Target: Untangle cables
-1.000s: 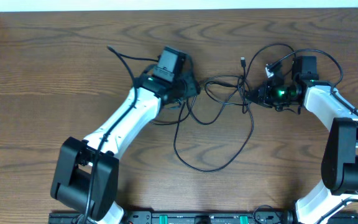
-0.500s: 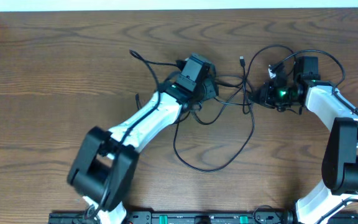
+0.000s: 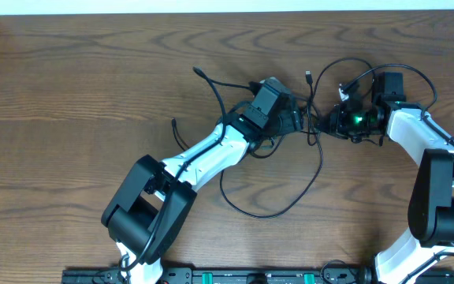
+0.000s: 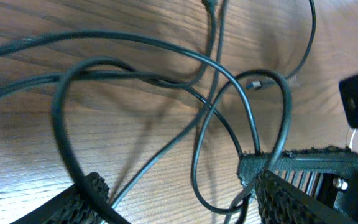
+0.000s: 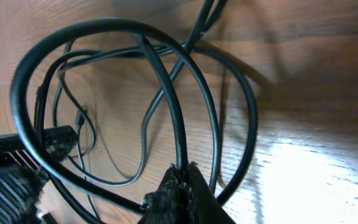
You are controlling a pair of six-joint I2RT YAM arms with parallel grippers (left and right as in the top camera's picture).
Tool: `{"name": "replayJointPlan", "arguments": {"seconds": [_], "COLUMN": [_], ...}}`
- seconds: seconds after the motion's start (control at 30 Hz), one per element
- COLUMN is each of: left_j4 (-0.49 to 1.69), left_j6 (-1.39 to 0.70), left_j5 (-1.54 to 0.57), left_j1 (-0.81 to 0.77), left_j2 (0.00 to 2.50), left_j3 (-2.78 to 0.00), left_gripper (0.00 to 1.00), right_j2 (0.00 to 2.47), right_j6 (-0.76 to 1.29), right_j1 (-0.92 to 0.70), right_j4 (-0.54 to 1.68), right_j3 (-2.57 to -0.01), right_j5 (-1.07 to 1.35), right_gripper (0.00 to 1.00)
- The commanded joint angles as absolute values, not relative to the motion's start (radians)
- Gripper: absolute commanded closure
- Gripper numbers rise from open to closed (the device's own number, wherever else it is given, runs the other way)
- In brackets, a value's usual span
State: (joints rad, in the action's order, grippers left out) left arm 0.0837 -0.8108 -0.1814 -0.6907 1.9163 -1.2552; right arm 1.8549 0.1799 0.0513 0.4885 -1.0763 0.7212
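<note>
Black cables (image 3: 312, 126) bunched between both grippers midway between the table's (image 3: 69, 95) near and far edges, right of centre.
Left gripper (image 3: 298, 120) sits just left of the knot, jaws wide apart, several strands running loose through the gap between its pads (image 4: 89, 190), nothing pinched. Right gripper (image 3: 328, 120) sits just right of the knot, fingertips (image 5: 178, 180) pressed together on one black strand. The bundle's long axis runs front-back between the two claws; a big slack loop trails toward the near edge. Both arms about equally near, but only the left is free, so my guess: it closes on a strand in its gap and pulls toward the left edge, away from the right's hold.
</note>
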Motion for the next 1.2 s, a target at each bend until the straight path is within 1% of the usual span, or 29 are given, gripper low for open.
{"name": "replayJointPlan", "arguments": {"seconds": [0.0, 0.23, 0.43, 0.57, 0.63, 0.67, 0.73, 0.87, 0.97, 1.17], "left_j4": [0.075, 0.095, 0.345, 0.413, 0.409, 0.403, 0.379, 0.305, 0.223, 0.129], "left_j6": [-0.753, -0.743, -0.708, -0.649, -0.635, -0.627, -0.593, -0.575, -0.572, -0.584], "left_j5": [-0.175, -0.125, -0.111, -0.091, -0.055, -0.035, -0.028, 0.017, 0.019, 0.019], "left_j1": [-0.699, -0.699, -0.697, -0.698, -0.698, -0.698, -0.698, -0.700, -0.700, -0.710], "left_j2": [1.915, 1.915, 1.905, 1.831, 1.781, 1.761, 1.744, 1.757, 1.776, 1.858], "left_j3": [-1.261, -1.283, -1.290, -1.290, -1.291, -1.291, -1.291, -1.291, -1.291, -1.291], "left_gripper": [0.23, 0.23, 0.25, 0.28, 0.28, 0.23, 0.20, 0.20, 0.19, 0.19], "right_j2": [1.857, 1.857, 1.857, 1.857, 1.857, 1.857, 1.857, 1.857, 1.857, 1.857], "right_j6": [0.115, 0.103, 0.103, 0.103, 0.103, 0.103, 0.103, 0.104, 0.103, 0.103], "right_j1": [0.041, 0.024, 0.027, 0.027, 0.027, 0.027, 0.027, 0.027, 0.027, 0.027], "right_j4": [0.512, 0.519, 0.514, 0.508, 0.508, 0.508, 0.508, 0.509, 0.509, 0.509], "right_j3": [-1.079, -1.079, -1.079, -1.079, -1.079, -1.079, -1.079, -1.079, -1.079, -1.079], "right_j5": [0.748, 0.746, 0.734, 0.732, 0.732, 0.732, 0.732, 0.733, 0.733, 0.740], "right_gripper": [0.99, 0.99, 0.99, 0.99, 0.99, 0.99, 0.99, 0.99, 0.99, 0.99]}}
